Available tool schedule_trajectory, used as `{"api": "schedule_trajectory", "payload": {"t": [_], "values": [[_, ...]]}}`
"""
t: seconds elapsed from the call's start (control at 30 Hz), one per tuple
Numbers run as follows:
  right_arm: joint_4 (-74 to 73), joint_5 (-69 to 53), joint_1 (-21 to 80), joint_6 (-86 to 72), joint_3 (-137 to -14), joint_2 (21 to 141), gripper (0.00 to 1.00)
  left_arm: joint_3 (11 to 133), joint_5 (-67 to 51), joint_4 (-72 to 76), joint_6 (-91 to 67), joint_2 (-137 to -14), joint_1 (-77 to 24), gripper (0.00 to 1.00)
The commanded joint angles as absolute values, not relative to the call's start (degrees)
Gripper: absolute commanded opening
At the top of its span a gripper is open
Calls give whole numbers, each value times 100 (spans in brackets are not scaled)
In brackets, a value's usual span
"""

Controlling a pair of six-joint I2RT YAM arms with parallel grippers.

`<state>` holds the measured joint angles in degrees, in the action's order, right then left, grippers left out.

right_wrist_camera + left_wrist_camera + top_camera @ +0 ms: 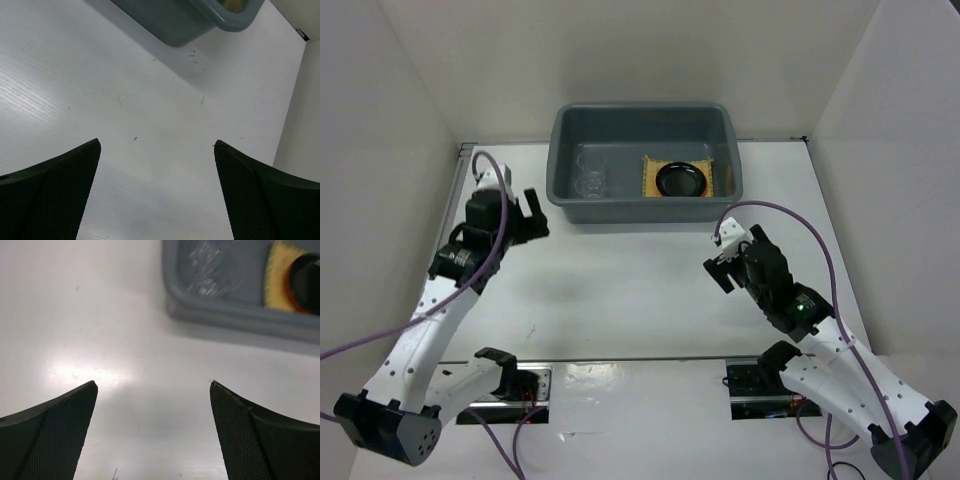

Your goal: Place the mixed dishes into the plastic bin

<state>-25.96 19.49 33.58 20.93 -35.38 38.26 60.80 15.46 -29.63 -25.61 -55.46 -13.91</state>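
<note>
Hanging just left of the plastic bin [645,108], the left claw [532,213] has its jaws spread wide and carries nothing. Inside the bin, clear glass [590,176] stands at the left, 1 cup or 2 I cannot tell. Beside it lies the yellow mat [649,176] under the black plate [681,180], with an orange plate [294,302] edge peeking between. The right claw [720,262], likewise spread and empty, hovers over the tabletop [620,290]. No dish shows outside, so the task looks finished
</note>
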Motion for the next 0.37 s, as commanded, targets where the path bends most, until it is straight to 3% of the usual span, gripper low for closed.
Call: {"api": "schedule_trajectory", "payload": {"t": [0.0,0.23,0.3,0.33], "values": [[-2742,1556,3383,2171,-3832,3762,98,5313,1994,-2892,-2610,-4205,-1389,99],[-2654,1775,3384,2224,-3771,3814,98,3685,2889,-2232,-2364,1,-1389,99],[-2654,1775,3384,2224,-3771,3867,98,3455,3162,-2232,-2364,682,-1389,99],[-2654,1775,3384,2224,-3771,3867,98,3532,3260,-2476,-2669,442,-1389,99]]}}
